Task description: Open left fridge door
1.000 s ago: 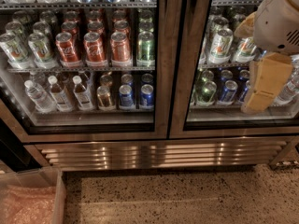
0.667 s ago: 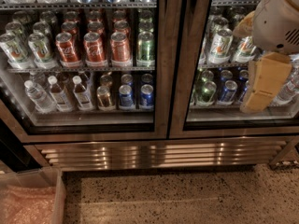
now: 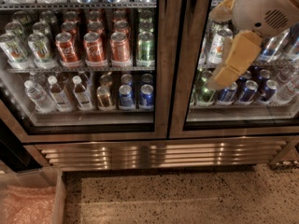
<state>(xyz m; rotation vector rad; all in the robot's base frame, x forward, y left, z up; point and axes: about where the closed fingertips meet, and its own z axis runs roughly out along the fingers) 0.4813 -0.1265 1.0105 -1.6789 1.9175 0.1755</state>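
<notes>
The fridge [image 3: 159,153] fills the view, with two glass doors above a louvred steel grille. The left fridge door [image 3: 161,78] looks closed; red cola cans, one green can, water bottles and blue cans show through its glass. My gripper [image 3: 229,66], tan below a white arm housing, hangs at the upper right in front of the right door [image 3: 243,118]. It is just right of the centre post between the doors and is not touching the left door. No door handle shows.
A clear plastic bin [image 3: 55,190] with pinkish contents sits on the floor at the bottom left. Speckled floor [image 3: 187,195] lies before the grille. A dark gap runs along the fridge's left side.
My gripper and arm have moved left across the right door, toward the centre post. Both doors look unchanged.
</notes>
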